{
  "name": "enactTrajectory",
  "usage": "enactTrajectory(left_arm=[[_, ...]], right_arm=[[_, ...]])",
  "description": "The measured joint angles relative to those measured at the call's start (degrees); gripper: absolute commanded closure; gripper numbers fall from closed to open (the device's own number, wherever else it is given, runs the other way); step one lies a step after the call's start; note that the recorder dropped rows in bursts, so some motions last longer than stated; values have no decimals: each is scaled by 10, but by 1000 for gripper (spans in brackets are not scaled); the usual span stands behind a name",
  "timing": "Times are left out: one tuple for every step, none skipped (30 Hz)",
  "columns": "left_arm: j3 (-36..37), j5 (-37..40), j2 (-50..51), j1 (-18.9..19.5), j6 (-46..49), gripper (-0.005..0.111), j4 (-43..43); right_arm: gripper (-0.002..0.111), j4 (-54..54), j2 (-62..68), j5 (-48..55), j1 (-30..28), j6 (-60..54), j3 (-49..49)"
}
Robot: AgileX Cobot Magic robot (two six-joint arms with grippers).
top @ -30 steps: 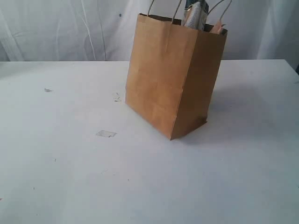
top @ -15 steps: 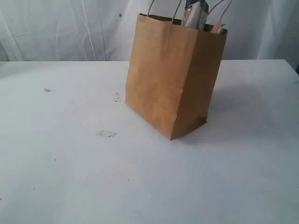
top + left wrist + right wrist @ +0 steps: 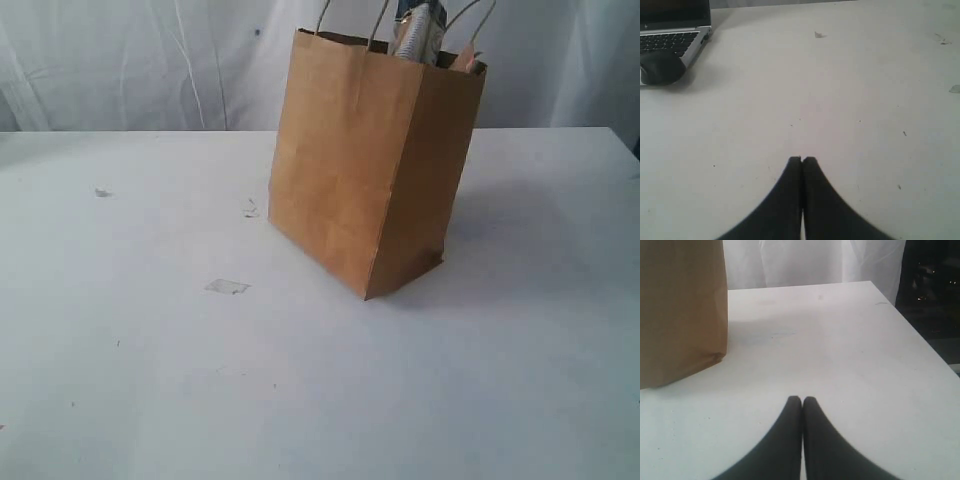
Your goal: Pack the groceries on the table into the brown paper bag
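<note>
The brown paper bag (image 3: 370, 160) stands upright on the white table (image 3: 150, 380), a little right of the middle. Tops of groceries (image 3: 418, 32) poke out of its mouth between the string handles: a pale printed packet and a small orange-brown corner beside it. No groceries lie loose on the table in any view. Neither arm shows in the exterior view. My left gripper (image 3: 802, 159) is shut and empty above bare table. My right gripper (image 3: 802, 399) is shut and empty too, with the brown paper bag (image 3: 680, 310) off to one side of it.
A small pale flat scrap (image 3: 227, 287) lies on the table left of the bag, with a few dark specks (image 3: 250, 208) around. In the left wrist view a laptop (image 3: 675, 30) and a dark mouse (image 3: 659, 67) sit at the table's far corner. The table edge (image 3: 920, 335) shows in the right wrist view.
</note>
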Motion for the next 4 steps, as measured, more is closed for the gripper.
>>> enactTrajectory(left_arm=[[0,0,0,0,0,107,0],[0,0,0,0,0,107,0],[0,0,0,0,0,107,0],[0,0,0,0,0,107,0]], right_arm=[[108,0,0,0,0,0,0],[108,0,0,0,0,0,0],[108,0,0,0,0,0,0],[108,0,0,0,0,0,0]])
